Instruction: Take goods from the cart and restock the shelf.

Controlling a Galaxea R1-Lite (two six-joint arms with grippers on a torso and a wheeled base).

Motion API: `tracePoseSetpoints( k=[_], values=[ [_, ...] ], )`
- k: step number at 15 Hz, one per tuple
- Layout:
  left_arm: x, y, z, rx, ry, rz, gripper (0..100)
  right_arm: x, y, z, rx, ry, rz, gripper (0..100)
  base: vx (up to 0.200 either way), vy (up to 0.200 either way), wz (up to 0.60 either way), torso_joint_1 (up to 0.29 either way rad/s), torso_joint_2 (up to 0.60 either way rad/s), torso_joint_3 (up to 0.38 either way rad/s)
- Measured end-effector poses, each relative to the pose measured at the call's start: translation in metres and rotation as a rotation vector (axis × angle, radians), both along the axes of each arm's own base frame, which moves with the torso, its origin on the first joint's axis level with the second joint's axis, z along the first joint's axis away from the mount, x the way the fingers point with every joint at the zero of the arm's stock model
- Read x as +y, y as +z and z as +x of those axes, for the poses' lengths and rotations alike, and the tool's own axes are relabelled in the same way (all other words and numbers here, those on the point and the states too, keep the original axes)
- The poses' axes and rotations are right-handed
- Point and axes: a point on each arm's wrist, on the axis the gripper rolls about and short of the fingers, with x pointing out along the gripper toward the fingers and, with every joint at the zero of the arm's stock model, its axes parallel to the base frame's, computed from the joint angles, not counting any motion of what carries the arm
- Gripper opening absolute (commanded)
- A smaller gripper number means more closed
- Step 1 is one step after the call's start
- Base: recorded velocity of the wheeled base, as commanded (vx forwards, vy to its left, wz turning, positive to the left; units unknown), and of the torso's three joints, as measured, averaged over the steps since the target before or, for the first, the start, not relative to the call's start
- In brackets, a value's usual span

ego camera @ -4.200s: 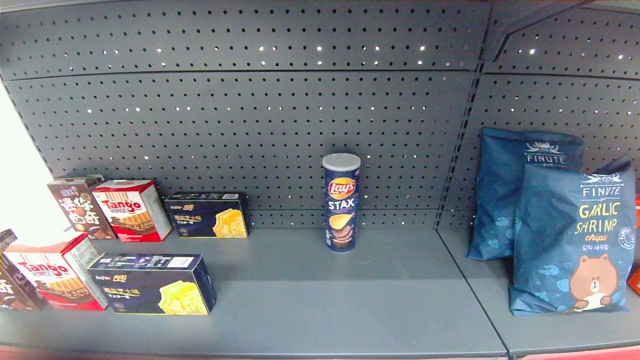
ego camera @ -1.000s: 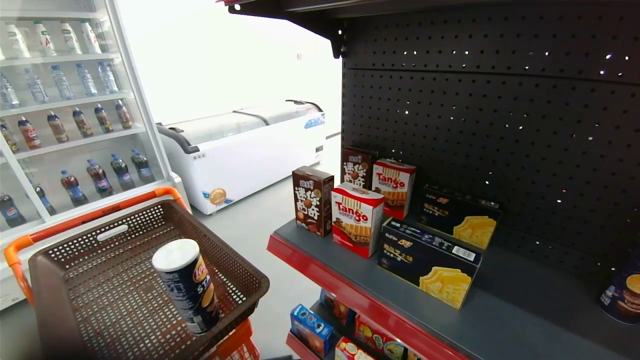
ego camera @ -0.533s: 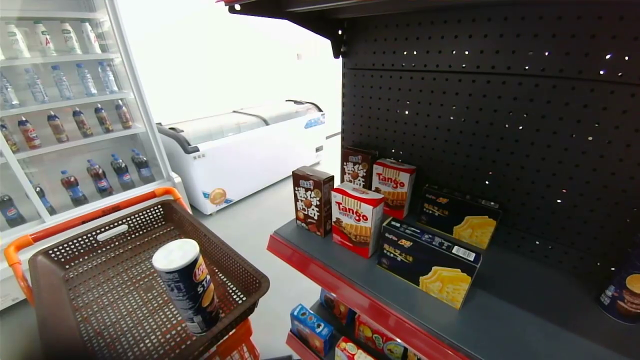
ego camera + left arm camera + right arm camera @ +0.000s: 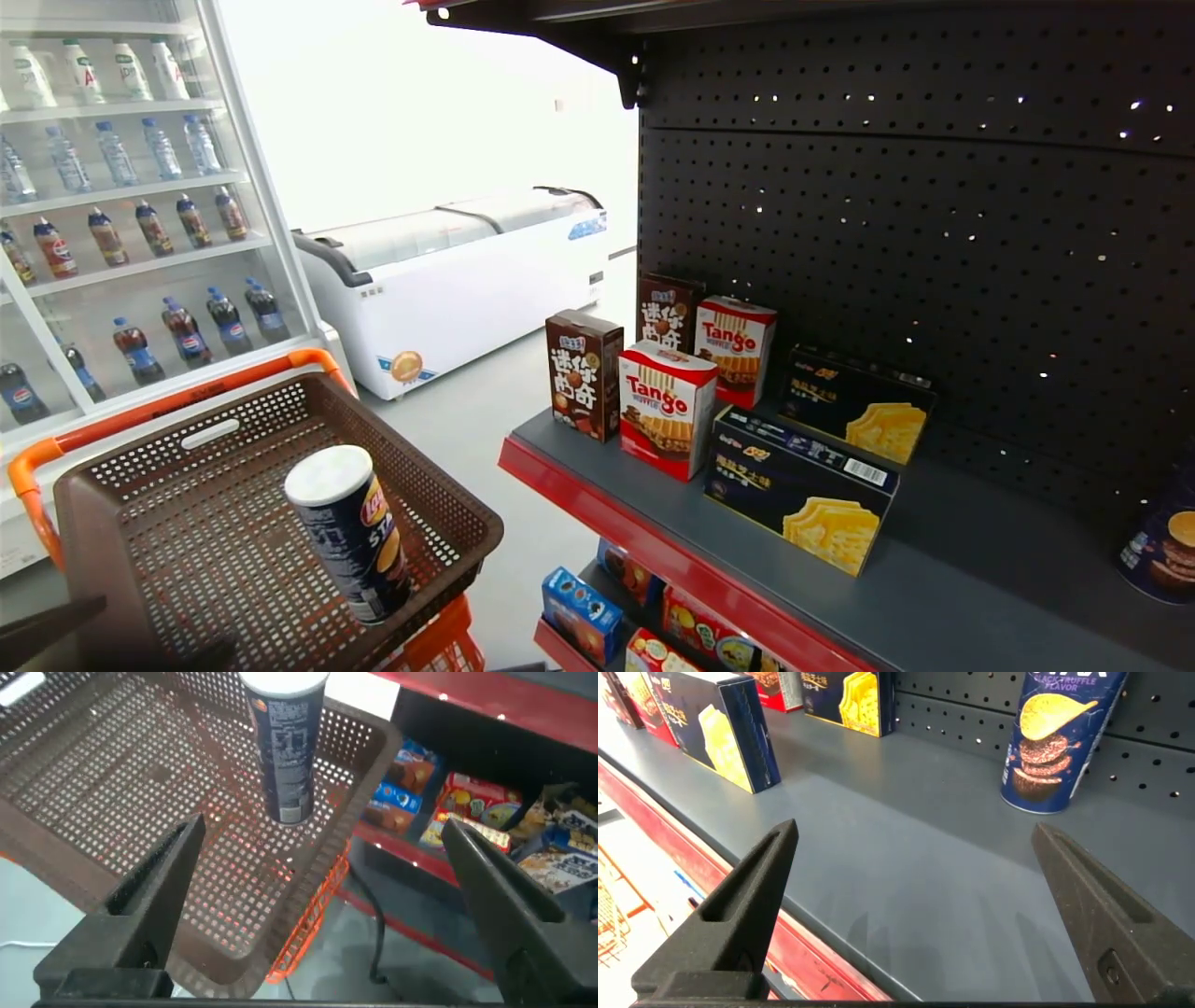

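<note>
While the head view took in the brown mesh basket (image 4: 425, 467) on its orange-handled cart (image 4: 168, 397) beside the shelf (image 4: 934, 597), the wrist views gave the close detail. From the head camera the chip can (image 4: 347, 532) showed its pale lid and front label; the left wrist view showed the same can (image 4: 283, 742) from its fine-print side, with the floor visible through the basket's mesh (image 4: 93, 784). The left gripper (image 4: 322, 905) hung above the basket's near corner with its jaws spread wide, holding nothing, the can beyond them and apart from both fingers.

The right wrist view looked along the bare grey shelf board (image 4: 924, 859), where the right gripper (image 4: 915, 905) was also spread wide and held nothing. A second can (image 4: 1060, 737) stood against the pegboard there; the head view caught it at the picture's right edge (image 4: 1158, 546). Dark blue boxes (image 4: 719, 728) sat farther along.

The chip can stood on its base on the basket floor, near the corner closest to the shelf. Its long axis ran vertical, lid uppermost, base on the mesh.
</note>
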Motion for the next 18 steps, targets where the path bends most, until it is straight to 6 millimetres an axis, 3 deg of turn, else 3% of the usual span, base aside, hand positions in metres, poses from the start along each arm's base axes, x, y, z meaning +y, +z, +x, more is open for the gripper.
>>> tracePoseSetpoints(
  k=[7,18],
  values=[
    [-0.001,-0.02,0.071,0.059,0.038,-0.011,100,0.0,0.0,0.0,0.0,0.001,0.0,100,0.0,0.0,0.0,0.0,0.0,0.0],
    [-0.005,-0.079,0.148,0.061,0.03,-0.007,100,0.0,0.0,0.0,0.0,0.001,0.0,100,0.0,0.0,0.0,0.0,0.0,0.0]
  ],
)
